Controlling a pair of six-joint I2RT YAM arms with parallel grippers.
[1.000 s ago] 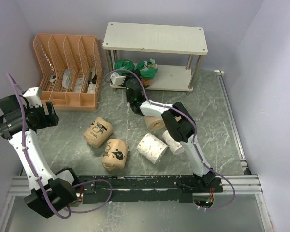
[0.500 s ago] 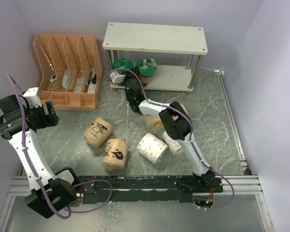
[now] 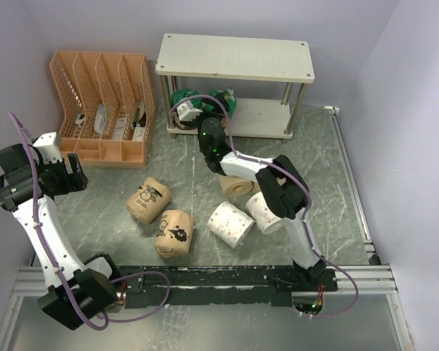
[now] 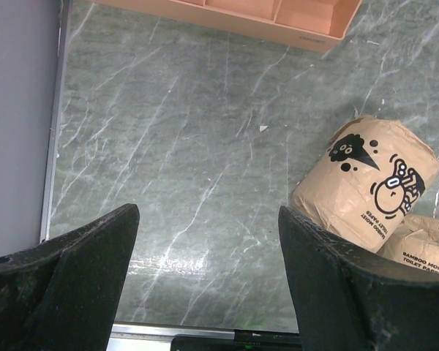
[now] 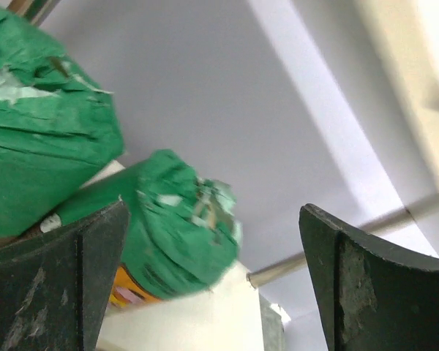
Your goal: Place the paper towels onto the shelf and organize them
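While looking toward 12 o'clock, noted shelf (image 3: 234,57) with two green-topped paper towels (image 3: 181,95) at the 9 o'clock end of its lower board, right gripper (image 5: 214,212) spread wide and empty just before them. Logged other rolls (image 3: 231,223) loose at centre of tabletop (image 3: 336,183). Noted left gripper (image 4: 208,210) at 9 o'clock, spread wide, empty, near a printed roll (image 4: 366,183).

Ahead of my right claw (image 5: 208,219), both green-topped rolls (image 5: 175,227) look blurred, and the one by its left finger runs off the frame. From above, the shelf's top board (image 3: 234,57) covers only the back of them. Right of my left claw (image 4: 205,219), the lower printed roll (image 4: 428,245) is cropped.
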